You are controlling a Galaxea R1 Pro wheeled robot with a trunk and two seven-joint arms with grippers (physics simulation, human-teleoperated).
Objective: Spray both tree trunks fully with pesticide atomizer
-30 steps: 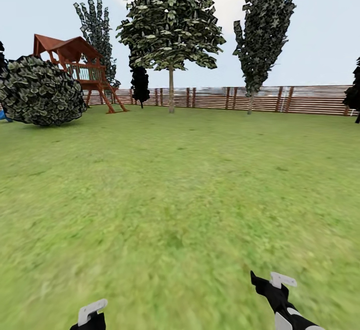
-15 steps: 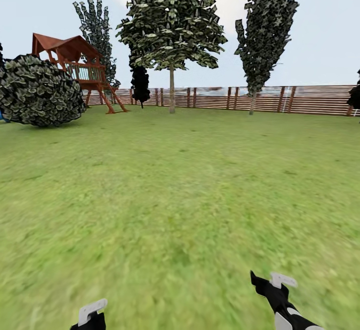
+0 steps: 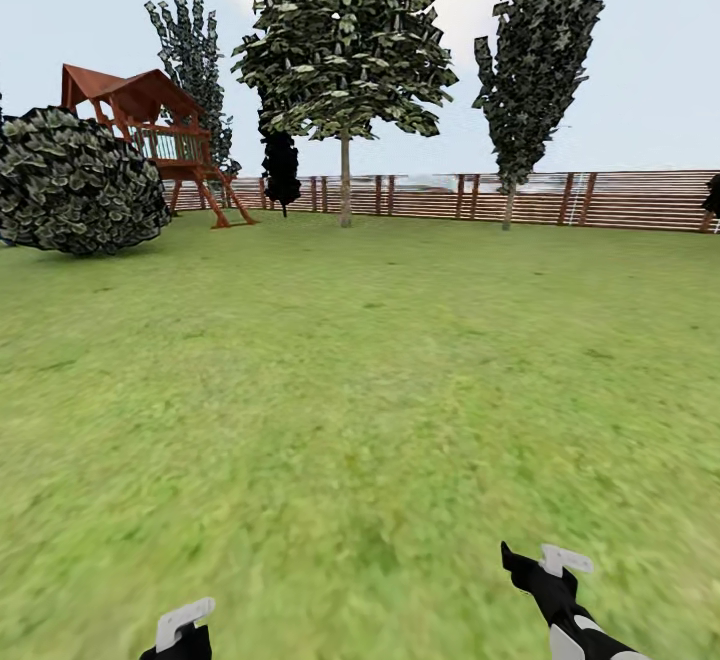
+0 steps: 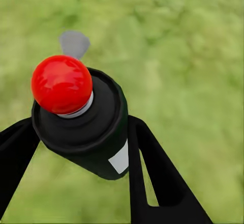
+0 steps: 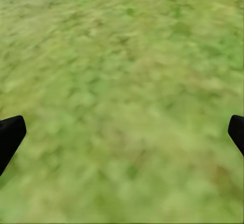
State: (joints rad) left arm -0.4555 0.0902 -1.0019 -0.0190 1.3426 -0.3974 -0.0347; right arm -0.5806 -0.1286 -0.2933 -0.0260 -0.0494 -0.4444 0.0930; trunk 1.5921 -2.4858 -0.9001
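In the left wrist view the left gripper is clenched on the atomizer: a dark can with a red tip, held between the two black fingers above blurred grass. In the head view that gripper sits at the lower left edge of the frame, with just a white finger piece showing.

The right gripper shows at the lower right of the head view, black with a white tab. In the right wrist view its two dark fingertips stand far apart at the frame's side edges, released and holding nothing, over grass.

The lawn fills the middle and lower part of the head view. Along the far side runs a slat fence. A leafy tree stands at upper centre before the fence, its trunk thin at this range. A narrower tree stands at upper right. At upper left are a round bush and a red-roofed play tower.
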